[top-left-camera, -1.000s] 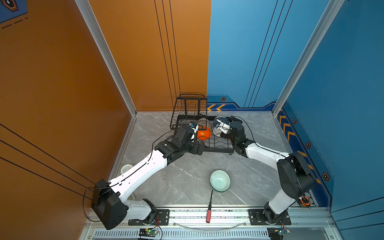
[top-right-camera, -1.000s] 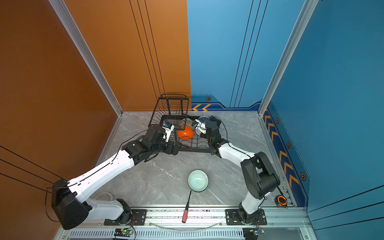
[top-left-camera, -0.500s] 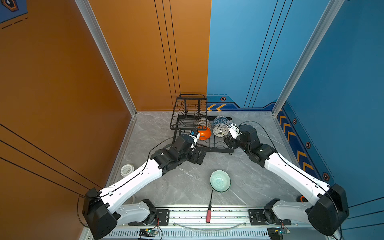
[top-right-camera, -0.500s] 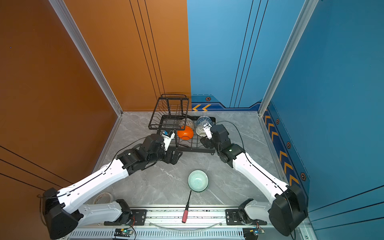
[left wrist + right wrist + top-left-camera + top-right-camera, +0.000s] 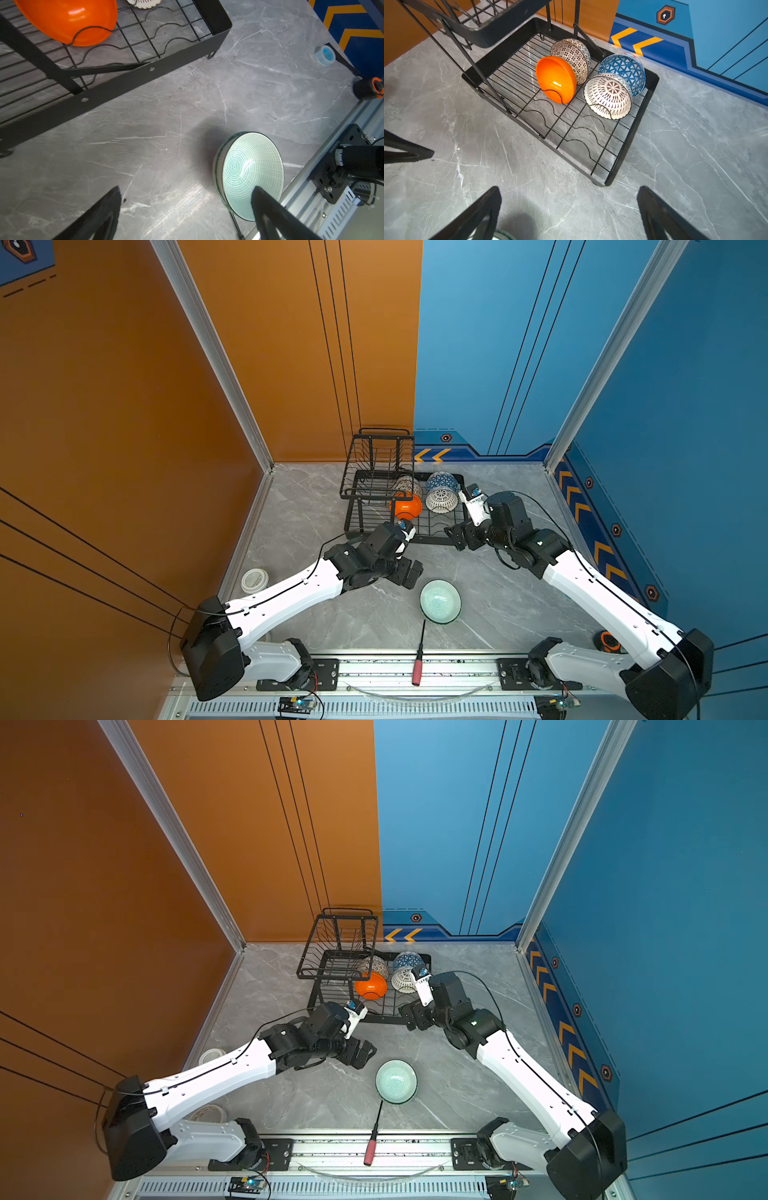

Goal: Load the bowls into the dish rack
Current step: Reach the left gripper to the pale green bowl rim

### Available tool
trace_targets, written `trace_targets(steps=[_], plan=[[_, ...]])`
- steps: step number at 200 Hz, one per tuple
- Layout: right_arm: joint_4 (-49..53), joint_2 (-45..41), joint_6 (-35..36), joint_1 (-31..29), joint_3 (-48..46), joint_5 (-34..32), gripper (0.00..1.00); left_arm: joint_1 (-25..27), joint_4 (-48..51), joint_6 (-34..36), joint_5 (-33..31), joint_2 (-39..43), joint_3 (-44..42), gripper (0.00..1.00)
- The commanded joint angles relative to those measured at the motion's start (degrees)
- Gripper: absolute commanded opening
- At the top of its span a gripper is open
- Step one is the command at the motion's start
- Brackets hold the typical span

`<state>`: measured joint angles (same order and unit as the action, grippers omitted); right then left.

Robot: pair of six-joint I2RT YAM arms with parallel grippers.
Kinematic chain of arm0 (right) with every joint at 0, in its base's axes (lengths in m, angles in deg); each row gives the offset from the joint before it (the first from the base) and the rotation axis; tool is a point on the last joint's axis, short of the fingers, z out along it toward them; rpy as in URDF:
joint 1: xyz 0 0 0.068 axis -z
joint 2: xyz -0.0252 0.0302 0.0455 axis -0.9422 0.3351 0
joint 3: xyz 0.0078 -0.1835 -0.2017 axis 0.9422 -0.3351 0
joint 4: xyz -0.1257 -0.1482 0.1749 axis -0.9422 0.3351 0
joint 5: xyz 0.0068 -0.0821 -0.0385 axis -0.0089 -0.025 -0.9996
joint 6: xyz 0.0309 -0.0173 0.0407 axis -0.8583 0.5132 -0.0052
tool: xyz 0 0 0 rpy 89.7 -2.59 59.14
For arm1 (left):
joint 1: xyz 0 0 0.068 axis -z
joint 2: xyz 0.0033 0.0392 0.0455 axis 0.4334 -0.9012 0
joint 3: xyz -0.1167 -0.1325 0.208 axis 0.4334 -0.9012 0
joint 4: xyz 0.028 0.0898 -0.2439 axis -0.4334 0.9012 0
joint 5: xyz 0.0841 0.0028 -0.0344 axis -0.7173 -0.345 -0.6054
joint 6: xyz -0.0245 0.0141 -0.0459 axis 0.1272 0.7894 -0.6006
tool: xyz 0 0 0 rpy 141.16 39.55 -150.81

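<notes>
Black wire is forming the one dish rack (image 5: 632,133), and four bowls are standing on edge in its low tray. The orange bowl (image 5: 555,80) is leaning in front of the brown-patterned cream bowl (image 5: 571,57). The white lattice bowl (image 5: 608,95) is sitting in front of the blue triangle bowl (image 5: 623,68). A fifth one, the mint green bowl (image 5: 439,600), is sitting upright on the grey marble surface (image 5: 498,605), well in front of the rack. That is making five bowls in view.

Two grippers are showing, both spread wide and both carrying nothing. The left gripper (image 5: 409,572) is hovering over the surface between the rack's front edge and the mint green bowl. The bowl is lying just beyond its fingertips, and in both top views a small gap is showing between them. The right gripper (image 5: 459,537) is hanging at the rack's front right corner. The white lattice bowl is lying nearest to it, further back in the tray. A red-handled screwdriver (image 5: 417,655) is lying just in front of the mint green bowl.
</notes>
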<state>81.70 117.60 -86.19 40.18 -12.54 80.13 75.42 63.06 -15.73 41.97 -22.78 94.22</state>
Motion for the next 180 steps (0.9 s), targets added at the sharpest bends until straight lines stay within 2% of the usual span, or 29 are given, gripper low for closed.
trace_targets(steps=[1, 22, 34, 37, 44, 77, 151, 180], plan=[[2.92, 1.11, -1.92, 0.44, 1.78, 0.47, 1.00, 1.87, 0.10, 0.21, 2.79, -0.69, -0.05, 1.00], [2.91, 1.34, -1.92, 0.44, 1.78, 0.54, 1.00, 3.16, 0.18, 0.34, 3.30, -1.98, -0.59, 0.94], [2.91, 1.36, -1.92, 0.52, 1.73, 0.49, 1.00, 4.10, 0.16, 0.03, 3.58, -2.93, -0.69, 0.88], [2.91, 1.40, -1.92, 0.54, 1.73, 0.46, 1.00, 4.24, 0.19, -0.02, 3.64, -3.16, -0.64, 0.83], [3.00, 1.40, -1.92, 0.53, 1.73, 0.46, 1.00, 4.85, 0.12, -0.11, 3.73, -3.75, -0.51, 0.78], [3.01, 1.09, -2.00, 0.78, 1.34, 0.32, 1.00, 6.99, 0.15, -0.61, 3.30, -7.41, 1.39, 0.64], [3.10, 0.53, -2.01, 0.97, 0.60, 0.39, 1.00, 9.51, 0.61, -2.90, 2.46, -15.26, 6.74, 0.44], [3.09, 0.16, -2.01, 1.21, -0.02, 0.39, 1.00, 9.99, 2.81, -3.78, 0.08, -18.45, 8.74, 0.35]])
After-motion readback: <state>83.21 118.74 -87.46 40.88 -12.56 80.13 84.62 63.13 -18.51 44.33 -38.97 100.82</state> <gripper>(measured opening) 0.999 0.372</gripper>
